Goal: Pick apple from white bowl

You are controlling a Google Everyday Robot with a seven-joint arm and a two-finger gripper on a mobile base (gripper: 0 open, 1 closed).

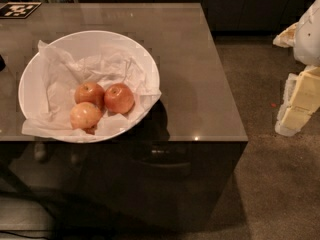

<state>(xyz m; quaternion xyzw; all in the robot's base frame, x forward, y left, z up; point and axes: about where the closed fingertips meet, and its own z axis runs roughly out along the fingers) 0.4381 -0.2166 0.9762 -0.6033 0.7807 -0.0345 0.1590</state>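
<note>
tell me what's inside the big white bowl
Crumpled white paper lines the wide glossy white bowl, holding three apples: the reddest round apple, a duller red apple, a paler yellow-pink apple. The paper hides the bowl's bottom. The claw is far right, outside it.

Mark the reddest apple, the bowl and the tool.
reddest apple (119,98), camera view, middle of its skin
bowl (94,40), camera view, bare far wall
tool (299,105), camera view, right edge beside the table, its pale end

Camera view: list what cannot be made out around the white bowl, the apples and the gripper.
Gripper: at the right edge, off the table, cut off by the frame.
White bowl: its inside is covered by crumpled paper.
Apple: its underside is hidden against the paper.
Black-and-white marker: top left, cut by the frame.
</note>
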